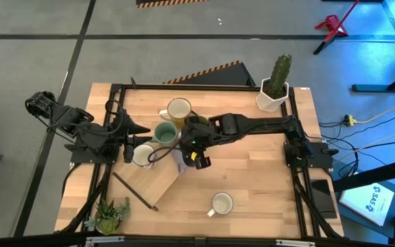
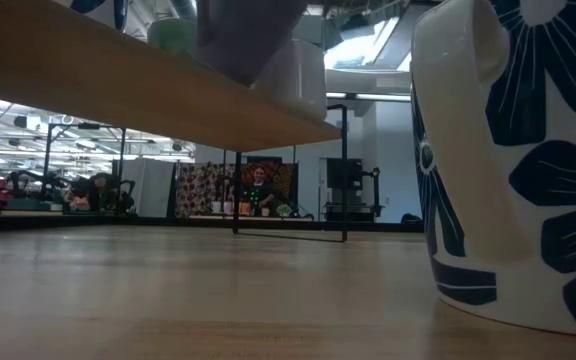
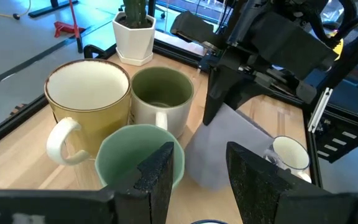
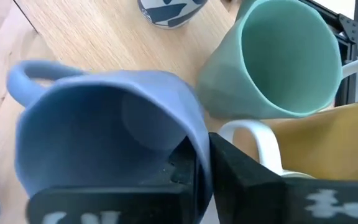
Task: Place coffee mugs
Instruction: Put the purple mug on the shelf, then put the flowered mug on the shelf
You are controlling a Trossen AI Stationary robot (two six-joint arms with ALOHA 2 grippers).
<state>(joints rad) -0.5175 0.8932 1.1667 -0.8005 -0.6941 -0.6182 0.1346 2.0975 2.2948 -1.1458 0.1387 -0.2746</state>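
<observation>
My right gripper (image 1: 192, 156) reaches in from the table's right and is shut on the lavender mug (image 4: 104, 130), which also shows in the left wrist view (image 3: 229, 146). Just behind it cluster the teal mug (image 1: 164, 132), the cream mug (image 1: 178, 110) and the mug with the olive-green inside (image 3: 161, 93), all standing on their bases. A white mug with a blue flower print (image 1: 142, 155) stands by my left gripper (image 3: 199, 177), which is open and hovers beside the teal mug (image 3: 132, 155). Another flower-print mug (image 1: 221, 204) stands near the table's near edge. My right gripper holds the lavender mug by its rim wall (image 4: 188, 146), on the side away from the handle (image 4: 33, 74): one finger inside the mug, one outside. The fingers come from above. The mug is tilted; whether its base touches the wood below I cannot tell.
A white hexagonal cactus pot (image 1: 273, 92) stands at the far right corner and a small green plant (image 1: 112, 214) at the near left corner. A raised wooden board (image 1: 151, 182) slants across the near left. The flower-print mug (image 2: 518, 160) fills the low view's right side.
</observation>
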